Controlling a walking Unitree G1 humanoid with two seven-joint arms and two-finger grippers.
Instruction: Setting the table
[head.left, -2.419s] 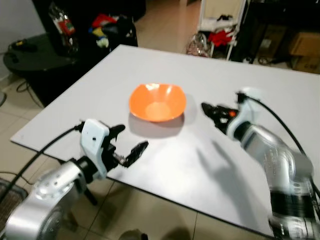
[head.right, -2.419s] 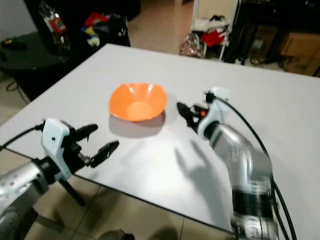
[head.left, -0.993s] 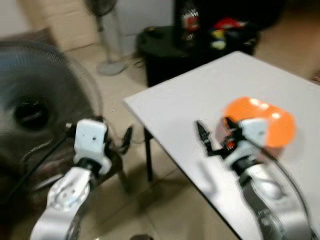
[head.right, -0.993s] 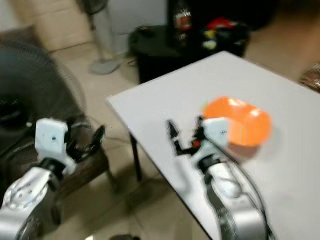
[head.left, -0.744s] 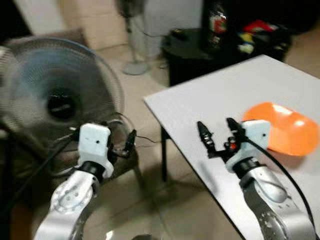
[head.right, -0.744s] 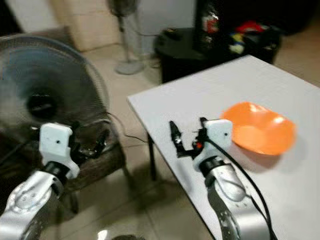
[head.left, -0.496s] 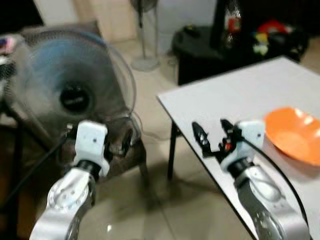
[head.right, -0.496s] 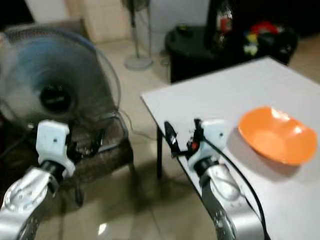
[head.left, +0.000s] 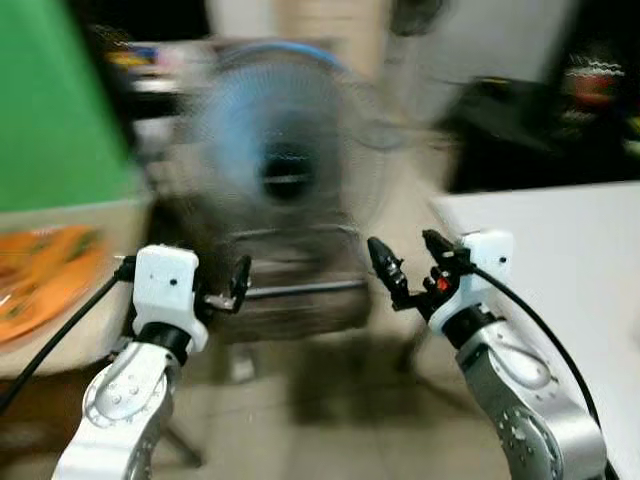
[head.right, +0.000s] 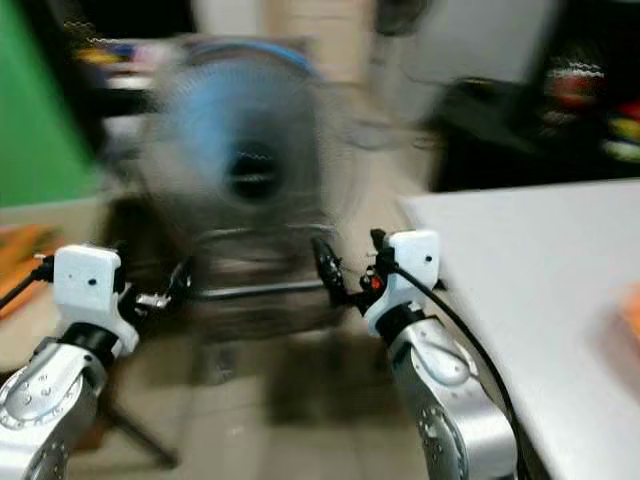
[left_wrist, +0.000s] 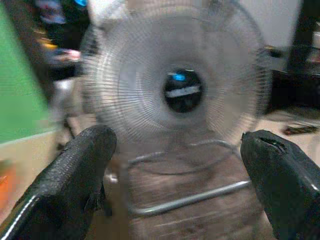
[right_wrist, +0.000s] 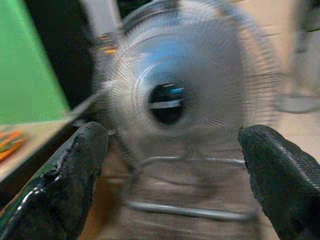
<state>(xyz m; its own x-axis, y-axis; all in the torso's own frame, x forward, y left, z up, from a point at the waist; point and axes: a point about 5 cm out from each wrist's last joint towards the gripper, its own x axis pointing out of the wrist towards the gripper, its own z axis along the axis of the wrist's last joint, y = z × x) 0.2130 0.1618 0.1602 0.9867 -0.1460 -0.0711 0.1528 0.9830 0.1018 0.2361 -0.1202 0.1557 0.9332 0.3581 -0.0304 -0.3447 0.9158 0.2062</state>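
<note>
Your view has swung hard to the left since the earlier frames: the orange bowl that sat mid-table has slid out to the far right edge of the right eye view (head.right: 632, 310), and a floor fan now fills the middle. That is the camera turning, not the things moving, and everything is smeared by the turn.

From the left, you have a green panel (head.left: 50, 100) above a pale counter (head.left: 70, 290) that carries something flat and orange (head.left: 40, 275), too blurred to name. It may be the next piece for the setting. Your left claw (head.left: 225, 290) is raised in front of you, its fingers wide apart in the left wrist view and holding nothing. The floor fan (head.left: 285, 160) stands straight ahead on its metal frame, up on the seat of a chair. Your right claw (head.left: 410, 265) is also up, fingers spread, empty, with the fan framed between them. The white table (head.left: 560, 260) lies to your right, its corner just beside that arm.

The risk here is the fan. Both claws point at it while you turn, so stepping forward before the blur clears could drive a finger into the grille or catch the frame. The right forearm could also clip the table corner if you keep swinging.
</note>
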